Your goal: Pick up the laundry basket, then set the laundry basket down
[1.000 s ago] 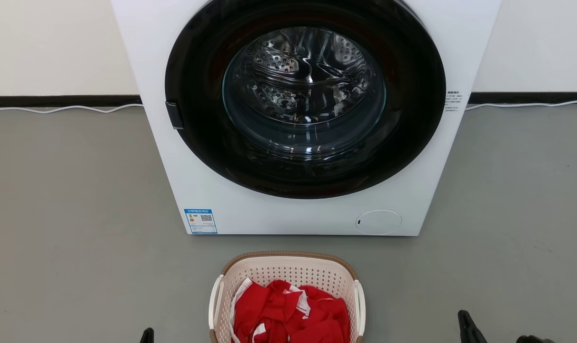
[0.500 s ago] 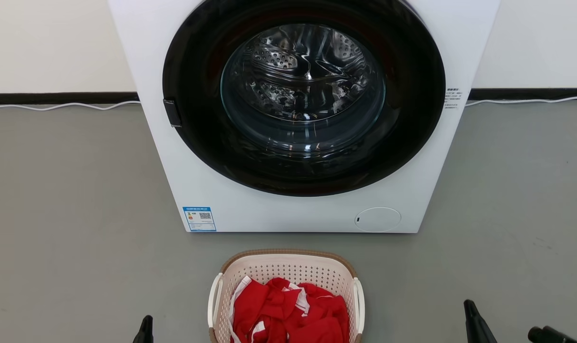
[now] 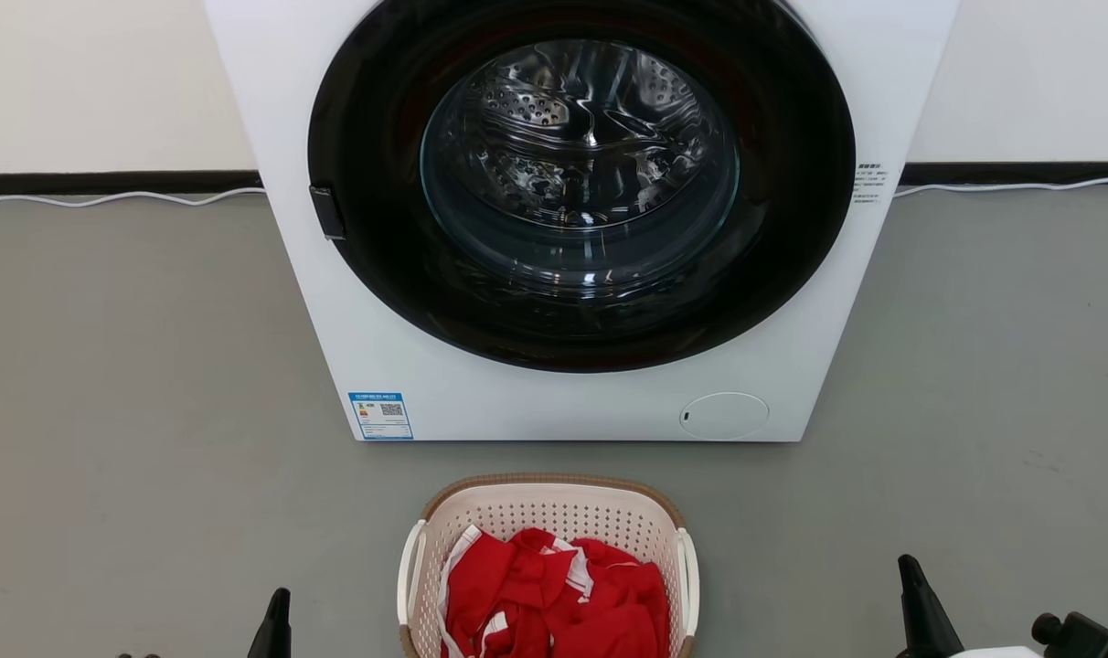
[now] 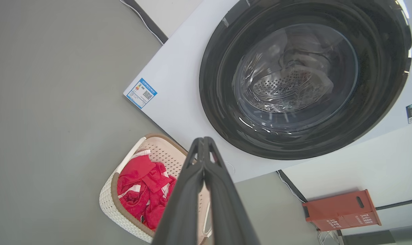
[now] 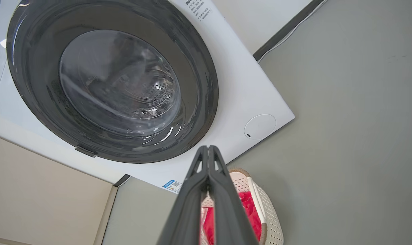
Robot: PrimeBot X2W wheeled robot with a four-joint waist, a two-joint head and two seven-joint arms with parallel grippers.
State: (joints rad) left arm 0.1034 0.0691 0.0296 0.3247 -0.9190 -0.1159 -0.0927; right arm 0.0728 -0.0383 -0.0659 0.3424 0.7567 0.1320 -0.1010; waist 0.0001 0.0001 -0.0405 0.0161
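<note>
The laundry basket [image 3: 554, 516], cream and perforated with a brown rim and white side handles, stands on the grey floor in front of the washing machine, at the bottom middle of the head view. Red and white cloth [image 3: 554, 594] fills it. My left gripper [image 3: 275, 621] pokes up at the lower left, well left of the basket, shut and empty. On the other side my right gripper [image 3: 920, 612] rises at the lower right, also shut and empty. The left wrist view shows the basket [image 4: 124, 211] below its shut fingertips [image 4: 203, 143]; the right wrist view shows the basket [image 5: 270, 217] beyond its shut fingertips [image 5: 208, 151].
A white front-loading washing machine [image 3: 572, 402] with a shut dark round door [image 3: 581, 183] stands close behind the basket. A white cable [image 3: 106, 196] runs along the wall's dark skirting. A red-brown box [image 4: 342, 211] stands by the wall beside the machine. Grey floor [image 3: 152, 411] lies on both sides.
The head camera has tipped down a little, so machine and basket sit slightly higher. Both grippers have risen further into view at the bottom corners, still shut.
</note>
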